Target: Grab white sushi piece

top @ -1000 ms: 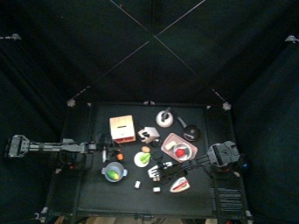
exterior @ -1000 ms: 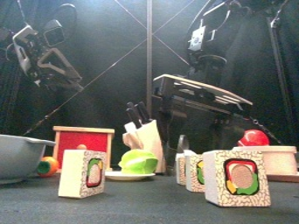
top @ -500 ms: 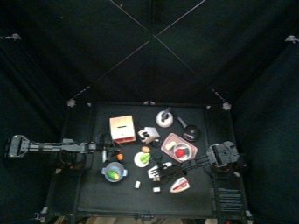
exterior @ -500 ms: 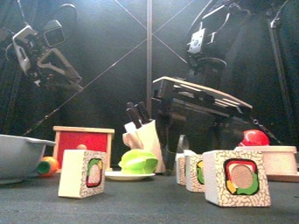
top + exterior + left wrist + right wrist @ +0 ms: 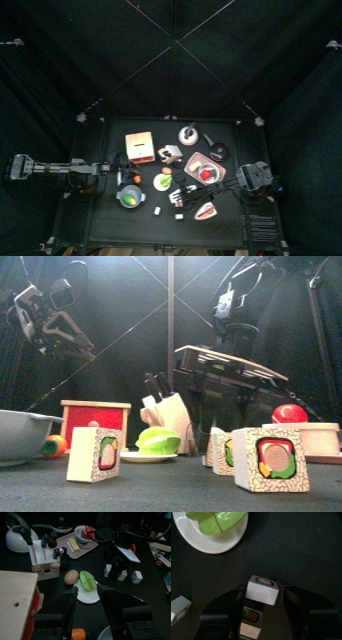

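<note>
The white sushi piece [image 5: 262, 591], a small white block with a green-rimmed top, stands on the black table. My right gripper [image 5: 263, 587] hangs over it with its jaws open, one on each side and not touching. A second sushi piece [image 5: 251, 619] lies close beside it, and a third [image 5: 179, 607] lies farther off. In the front view the right gripper [image 5: 227, 368] hangs behind the near sushi blocks [image 5: 271, 459]. My left gripper [image 5: 88, 591] is open and empty, to the left of the white plate with the green leaf [image 5: 87, 594].
A red box [image 5: 138, 146], a white knife block [image 5: 167, 153], a kettle [image 5: 190, 133] and a tray [image 5: 207, 168] stand behind. A green-filled bowl [image 5: 130, 196] sits at the front left. A white-and-red wedge [image 5: 205, 210] lies at the front right.
The right gripper has sunk slightly towards the table. The left arm and the objects have not moved.
</note>
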